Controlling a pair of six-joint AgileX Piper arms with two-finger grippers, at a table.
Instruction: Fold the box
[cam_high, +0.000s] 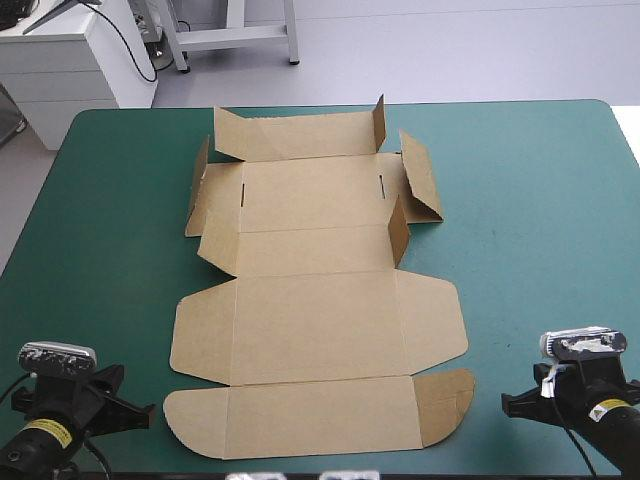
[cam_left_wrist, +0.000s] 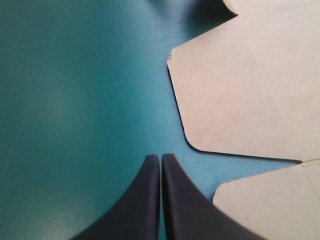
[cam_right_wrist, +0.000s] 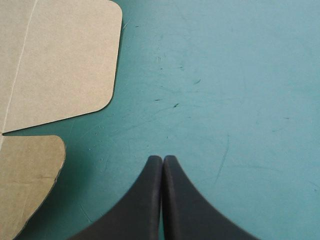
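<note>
Jaws on both arms are pressed shut into a single point and hold nothing. Your left jaws hang over the bare teal-green surface (cam_left_wrist: 75, 100) just beside the box's left side flap (cam_left_wrist: 240, 90). Your right jaws hang over bare cover just beside the right side flap (cam_right_wrist: 60, 60) and the rounded ear (cam_right_wrist: 25, 180) nearer the surface's near edge. That parks each arm at its own near corner, apart from the board, so nothing presses on it and the whole sheet is open to you from above. The box (cam_high: 320, 300) lies in the middle of the surface, its long axis running from the near edge toward the far edge. Its near half is flat: the wide panel (cam_high: 318, 325) with its two side flaps, and the tuck flap (cam_high: 320, 415) closest to you. At the far end the far wall (cam_high: 300, 135) and the small side walls (cam_high: 420, 175) stand partly up on their creases, though none is tucked, so I judge the folding barely begun. Closed jaws suit nudging or sliding under a flap's edge. To pinch the board you would need to open them first, and each side flap is the nearest thing for its arm to reach.
</note>
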